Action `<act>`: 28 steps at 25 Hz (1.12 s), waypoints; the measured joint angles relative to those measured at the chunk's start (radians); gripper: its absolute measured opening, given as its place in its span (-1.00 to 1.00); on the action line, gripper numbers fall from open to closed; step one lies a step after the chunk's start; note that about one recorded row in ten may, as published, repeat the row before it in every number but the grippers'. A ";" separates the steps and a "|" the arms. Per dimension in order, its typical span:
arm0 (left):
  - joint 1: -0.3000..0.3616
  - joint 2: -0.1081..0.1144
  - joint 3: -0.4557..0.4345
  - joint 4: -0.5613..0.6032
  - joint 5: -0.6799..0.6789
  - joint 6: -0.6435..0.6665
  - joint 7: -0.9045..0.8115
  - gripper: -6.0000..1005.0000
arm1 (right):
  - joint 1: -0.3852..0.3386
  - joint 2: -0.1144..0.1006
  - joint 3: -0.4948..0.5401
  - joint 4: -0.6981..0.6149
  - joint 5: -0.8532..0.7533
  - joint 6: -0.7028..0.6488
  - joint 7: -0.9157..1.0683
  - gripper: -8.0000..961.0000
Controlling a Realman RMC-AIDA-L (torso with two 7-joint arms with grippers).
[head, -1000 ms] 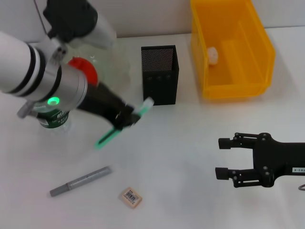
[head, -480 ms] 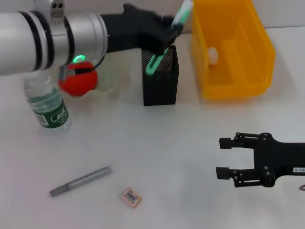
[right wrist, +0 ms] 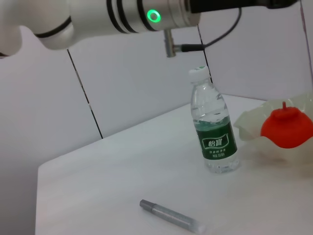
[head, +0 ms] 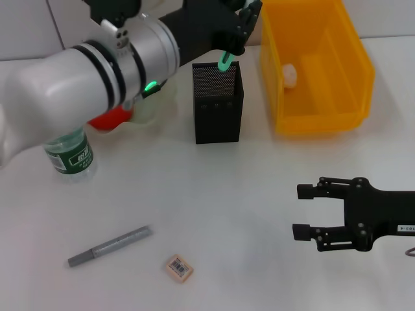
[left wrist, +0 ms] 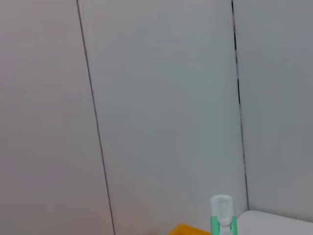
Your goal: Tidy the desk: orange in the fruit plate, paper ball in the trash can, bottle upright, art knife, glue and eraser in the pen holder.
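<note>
My left gripper point(head: 241, 21) is shut on a slim green and white art knife point(head: 226, 60) and holds it upright over the black mesh pen holder point(head: 217, 107), its lower end at the holder's mouth. The knife's top end shows in the left wrist view point(left wrist: 222, 215). A grey glue stick point(head: 110, 246) and the tan eraser point(head: 179, 267) lie on the table in front. The orange point(right wrist: 286, 128) sits in the fruit plate point(right wrist: 250, 123). The bottle point(head: 70, 155) stands upright. The paper ball point(head: 289, 74) lies in the yellow trash can point(head: 353, 97). My right gripper point(head: 300, 212) is open and empty.
My left arm reaches across the back left and hides most of the fruit plate in the head view. The trash can stands just right of the pen holder. The wall runs right behind both.
My left gripper has carried the art knife up from above the table to over the pen holder and turned it upright. The right arm has not moved.
</note>
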 joint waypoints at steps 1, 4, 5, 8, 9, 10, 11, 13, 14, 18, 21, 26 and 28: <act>-0.011 0.000 0.006 -0.020 -0.026 -0.012 0.028 -0.59 | 0.000 0.000 0.000 0.001 0.000 0.000 0.000 0.67; -0.045 -0.001 0.019 -0.083 -0.113 -0.041 0.114 -0.59 | 0.000 -0.001 0.000 0.000 0.000 0.000 -0.001 0.67; -0.051 -0.001 0.022 -0.096 -0.130 -0.046 0.129 -0.59 | 0.000 -0.001 0.000 0.000 0.000 0.000 -0.001 0.67; -0.074 -0.001 0.035 -0.140 -0.184 -0.071 0.181 -0.59 | 0.000 -0.002 0.000 0.000 0.000 0.000 -0.001 0.67; -0.082 -0.001 0.037 -0.156 -0.199 -0.076 0.195 -0.58 | -0.001 -0.002 0.000 0.000 0.000 0.000 -0.001 0.67; -0.091 -0.001 0.037 -0.171 -0.207 -0.078 0.206 -0.58 | -0.001 -0.002 0.000 0.000 0.000 0.000 -0.001 0.67; -0.113 -0.001 0.038 -0.206 -0.222 -0.085 0.223 -0.58 | -0.001 -0.002 0.000 0.001 0.000 0.000 -0.001 0.67; -0.122 -0.001 0.038 -0.220 -0.226 -0.089 0.225 -0.58 | -0.001 -0.002 0.000 0.001 0.000 0.000 -0.001 0.67; -0.129 -0.001 0.039 -0.232 -0.231 -0.093 0.226 -0.58 | -0.001 -0.002 0.000 0.002 0.000 0.000 -0.001 0.67; -0.141 -0.001 0.039 -0.253 -0.244 -0.107 0.227 -0.58 | -0.001 -0.001 0.000 0.002 -0.001 0.000 -0.002 0.67; -0.141 -0.001 0.039 -0.259 -0.245 -0.108 0.227 -0.58 | -0.001 0.000 0.000 0.001 -0.004 0.000 -0.002 0.67; -0.145 -0.001 0.043 -0.270 -0.255 -0.109 0.227 -0.57 | -0.001 0.000 0.000 -0.003 -0.005 0.000 -0.001 0.67; -0.148 -0.001 0.047 -0.275 -0.267 -0.109 0.228 -0.57 | -0.001 0.000 0.000 -0.003 -0.005 0.000 0.000 0.67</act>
